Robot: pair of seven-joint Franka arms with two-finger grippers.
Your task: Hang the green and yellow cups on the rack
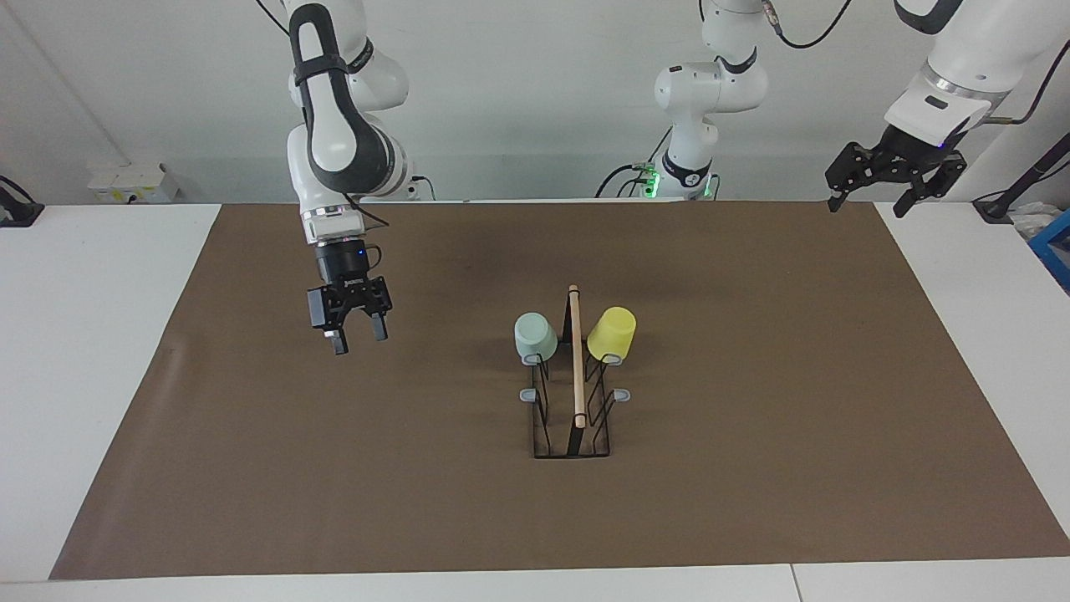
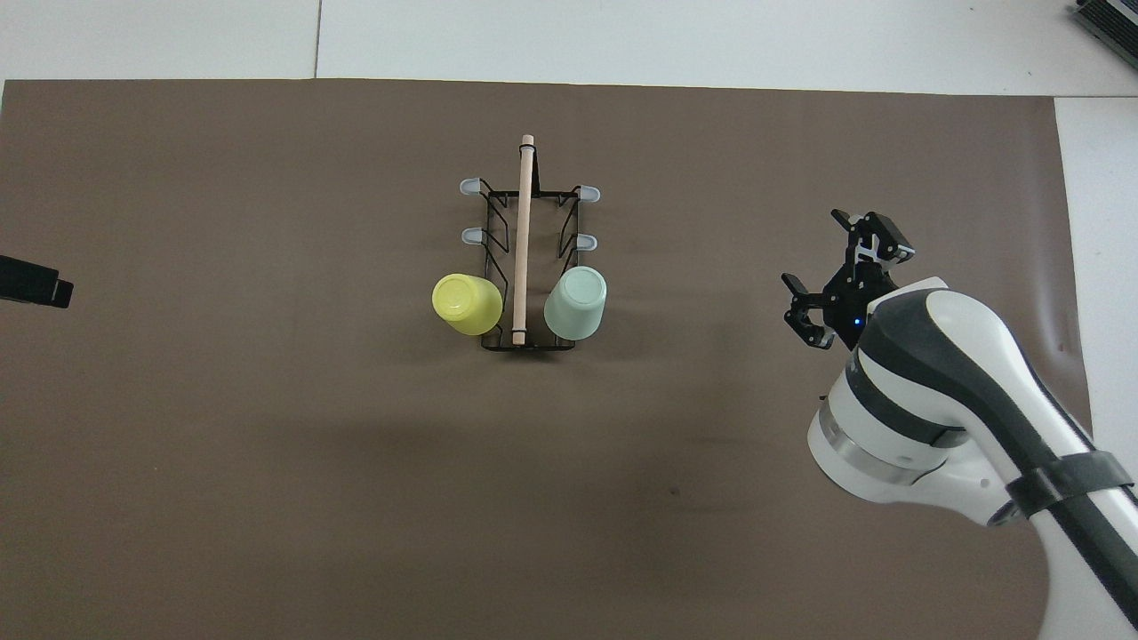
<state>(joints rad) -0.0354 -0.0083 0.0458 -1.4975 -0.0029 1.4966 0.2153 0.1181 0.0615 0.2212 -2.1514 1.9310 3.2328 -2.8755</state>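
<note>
The black wire rack (image 1: 577, 368) with its wooden rod stands mid-table; it also shows in the overhead view (image 2: 524, 240). The mint green cup (image 1: 535, 336) (image 2: 576, 302) and the yellow cup (image 1: 612, 333) (image 2: 467, 304) hang mouth-down on the rack's two pegs nearest the robots, one each side of the rod. My right gripper (image 1: 359, 334) (image 2: 827, 267) is open and empty, up in the air over the brown mat toward the right arm's end, well apart from the rack. My left gripper (image 1: 869, 201) is open and empty, raised over the mat's corner at the left arm's end; that arm waits.
Several grey-tipped pegs (image 1: 528, 395) farther from the robots carry nothing. A brown mat (image 1: 752, 502) covers most of the white table. Only the left gripper's dark tip (image 2: 31, 283) shows at the overhead view's edge.
</note>
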